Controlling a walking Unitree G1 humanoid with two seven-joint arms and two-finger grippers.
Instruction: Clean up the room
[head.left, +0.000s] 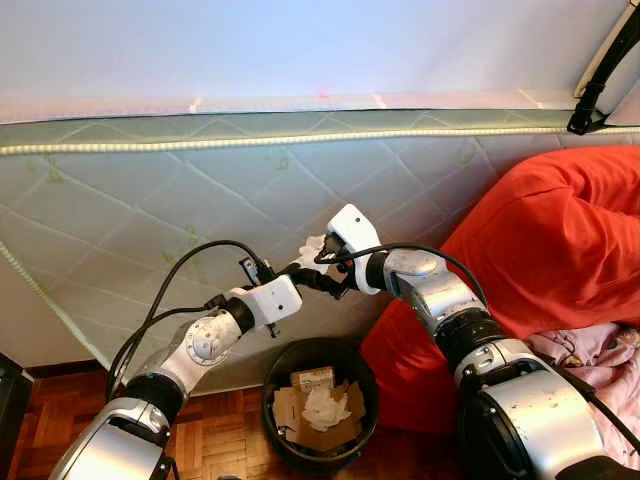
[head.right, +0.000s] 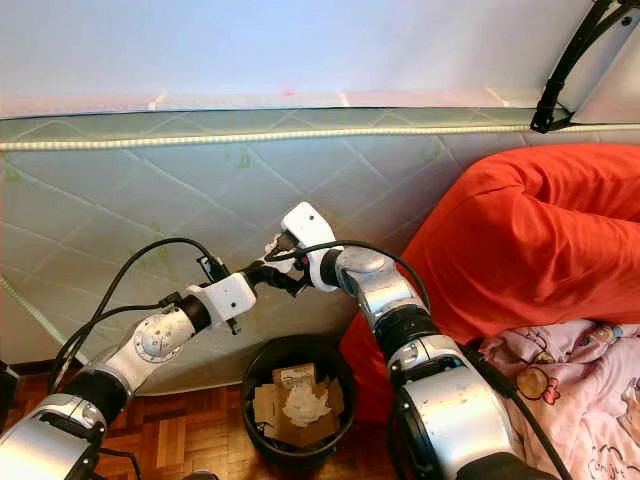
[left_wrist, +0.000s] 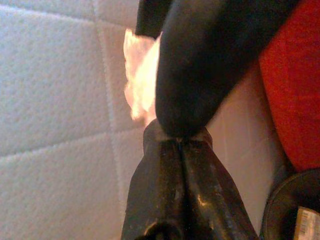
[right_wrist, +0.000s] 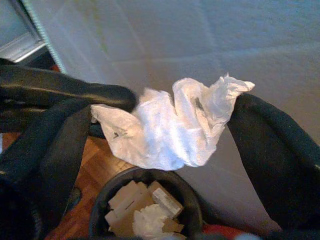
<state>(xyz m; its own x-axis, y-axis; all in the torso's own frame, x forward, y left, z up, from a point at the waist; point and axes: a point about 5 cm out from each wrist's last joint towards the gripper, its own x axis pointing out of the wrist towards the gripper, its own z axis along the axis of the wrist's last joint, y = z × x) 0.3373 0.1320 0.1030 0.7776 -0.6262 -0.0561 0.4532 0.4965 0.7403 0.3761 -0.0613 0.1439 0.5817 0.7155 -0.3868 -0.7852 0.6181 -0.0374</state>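
We see the right gripper (right_wrist: 165, 135) open around a crumpled white tissue (right_wrist: 170, 127) above the round black waste bin (head.left: 320, 405); the left gripper (left_wrist: 182, 142), fingers pressed together, holds it from nine o'clock. No writing is legible.

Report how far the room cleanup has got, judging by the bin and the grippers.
Done: the black bin already holds cardboard scraps and crumpled paper.
In hand: a crumpled white tissue sits between the right gripper fingers, above the bin; the left gripper, shut, holds it there.
Left: dropping the tissue in.
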